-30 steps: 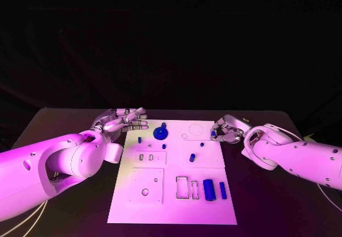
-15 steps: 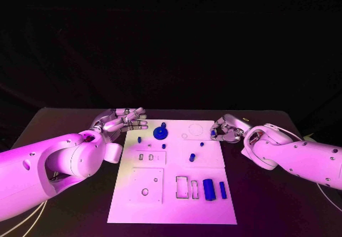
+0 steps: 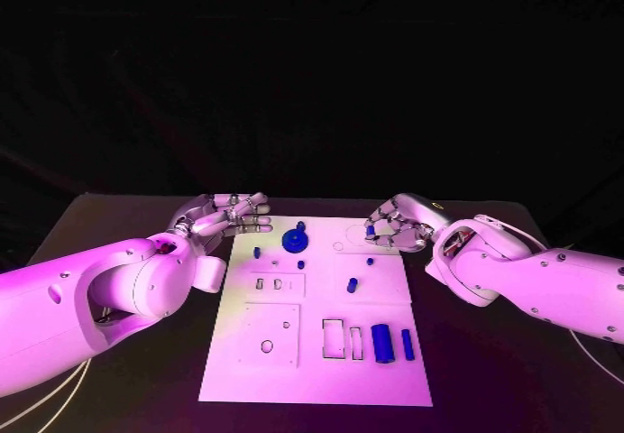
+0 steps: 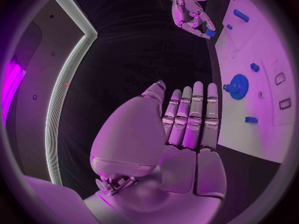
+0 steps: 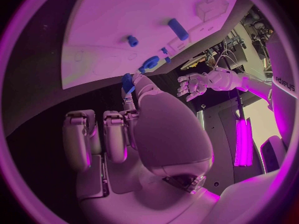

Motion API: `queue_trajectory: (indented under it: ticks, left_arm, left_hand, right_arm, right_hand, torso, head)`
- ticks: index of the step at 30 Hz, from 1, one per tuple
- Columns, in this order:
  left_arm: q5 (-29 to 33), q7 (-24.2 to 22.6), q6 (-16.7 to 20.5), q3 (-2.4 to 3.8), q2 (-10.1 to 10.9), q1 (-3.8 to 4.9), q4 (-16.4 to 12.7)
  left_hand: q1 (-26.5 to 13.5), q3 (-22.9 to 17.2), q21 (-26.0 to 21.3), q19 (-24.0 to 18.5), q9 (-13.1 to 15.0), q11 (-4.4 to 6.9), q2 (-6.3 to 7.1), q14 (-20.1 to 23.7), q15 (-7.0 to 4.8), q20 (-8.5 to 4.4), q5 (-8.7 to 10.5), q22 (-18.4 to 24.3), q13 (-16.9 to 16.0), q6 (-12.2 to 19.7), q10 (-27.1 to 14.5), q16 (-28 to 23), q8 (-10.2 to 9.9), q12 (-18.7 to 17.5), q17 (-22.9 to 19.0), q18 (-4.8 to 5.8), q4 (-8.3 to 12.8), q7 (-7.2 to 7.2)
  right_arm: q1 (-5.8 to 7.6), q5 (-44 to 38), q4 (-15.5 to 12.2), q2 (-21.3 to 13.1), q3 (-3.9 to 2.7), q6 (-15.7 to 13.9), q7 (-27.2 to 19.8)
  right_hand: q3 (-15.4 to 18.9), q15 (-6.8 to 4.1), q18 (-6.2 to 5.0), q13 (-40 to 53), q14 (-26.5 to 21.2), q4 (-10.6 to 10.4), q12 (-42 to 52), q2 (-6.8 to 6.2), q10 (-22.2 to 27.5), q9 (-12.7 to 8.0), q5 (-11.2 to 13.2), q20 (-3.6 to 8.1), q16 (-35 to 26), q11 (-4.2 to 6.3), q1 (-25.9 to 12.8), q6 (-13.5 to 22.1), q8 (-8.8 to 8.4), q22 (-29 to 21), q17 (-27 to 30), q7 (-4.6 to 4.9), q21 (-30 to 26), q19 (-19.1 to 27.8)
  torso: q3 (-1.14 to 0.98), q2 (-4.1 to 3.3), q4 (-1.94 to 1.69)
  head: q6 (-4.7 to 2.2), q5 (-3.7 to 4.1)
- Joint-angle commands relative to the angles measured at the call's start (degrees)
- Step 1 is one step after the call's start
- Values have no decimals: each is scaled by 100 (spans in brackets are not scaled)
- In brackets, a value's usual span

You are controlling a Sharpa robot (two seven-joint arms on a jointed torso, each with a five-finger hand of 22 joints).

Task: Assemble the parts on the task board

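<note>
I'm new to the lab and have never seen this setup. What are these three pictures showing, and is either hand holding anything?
This is a robot with two white arms, each ending in a silver many-fingered hand, working at a black table.

The square picture comes from a camera on the robot's head, looking down. The two round pictures come from fisheye cameras at the wrists, each looking out over that arm's own hand.

In the middle lies the white task board. On it are small blue parts: a blue gear, several small pegs, and two longer blue bars near the front, beside rectangular slots.

The left hand hovers at the board's far left corner, fingers apart, holding nothing. The right hand is at the far right edge and pinches a small blue part at its fingertips.
</note>
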State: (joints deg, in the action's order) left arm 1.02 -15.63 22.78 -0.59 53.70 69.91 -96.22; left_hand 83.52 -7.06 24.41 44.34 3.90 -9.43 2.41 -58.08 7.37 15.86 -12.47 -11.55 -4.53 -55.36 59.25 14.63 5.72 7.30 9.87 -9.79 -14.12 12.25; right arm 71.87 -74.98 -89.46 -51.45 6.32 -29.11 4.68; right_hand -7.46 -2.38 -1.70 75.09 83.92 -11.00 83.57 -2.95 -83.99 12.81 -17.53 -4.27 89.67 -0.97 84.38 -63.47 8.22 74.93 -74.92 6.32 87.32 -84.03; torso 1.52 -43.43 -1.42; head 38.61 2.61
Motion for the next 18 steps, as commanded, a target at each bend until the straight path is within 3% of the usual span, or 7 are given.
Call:
queue_trajectory:
  ticks: [1,5,9,16,18]
  left_arm:
    - [1,-21,-112,3,-36,5,21]
    - [1,-27,-118,2,-80,4,81]
    - [1,-29,-117,0,-118,4,139]
    - [5,-20,-117,-2,-177,4,190]
    - [6,-10,-128,-2,-188,4,190]
  left_hand:
    - [55,-7,37,-43,3,-2,-13,5,-11,-8,2,-9,9,-28,27,-34,-34,-35,6,-59,41,1]
    - [59,-11,39,-44,3,-2,-17,5,-11,-8,1,-10,9,-29,27,-35,-35,-36,7,-60,43,1]
    - [59,-11,39,-44,3,-2,-17,5,-11,-8,1,-10,9,-29,27,-35,-35,-36,7,-60,43,1]
    - [65,-15,41,-46,3,-2,-20,5,-11,-7,1,-10,9,-29,28,-36,-36,-38,8,-59,46,1]
    - [66,-16,41,-46,3,-2,-20,5,-11,-7,1,-11,9,-30,28,-36,-37,-38,8,-59,46,1]
  right_arm:
    - [26,-347,-232,116,1,-57,388]
    - [36,-524,-425,401,5,61,590]
    - [8,-685,-496,717,29,188,704]
    - [-153,-997,-397,1274,83,441,1002]
    - [-197,-1089,-333,1422,96,510,1098]
  right_hand:
    - [-23,-48,97,766,608,-3,27,-5,-67,109,-36,56,33,38,-50,-174,109,1300,-1508,-150,39,-404]
    - [-29,-51,97,767,608,-4,26,1,-68,111,-24,59,33,41,-52,-175,112,1302,-1508,-152,40,-405]
    - [-40,-57,103,800,608,-3,53,6,-95,118,6,66,33,48,-58,-177,120,1320,-1508,-159,59,-421]
    - [-43,-64,100,808,608,-4,58,1,-104,125,38,72,33,54,-71,-182,129,1313,-1508,-164,51,-414]
    - [-44,-65,98,819,608,-11,67,3,-113,127,43,75,33,54,-85,-178,130,1306,-1508,-163,43,-408]
  torso:
    - [15,40,-6]
    - [26,72,-28]
    - [36,90,-44]
    - [41,88,-38]
    - [34,82,-39]
  head:
    - [17,-57]
    - [71,-152]
    - [73,-192]
    - [98,-308]
    - [103,-337]
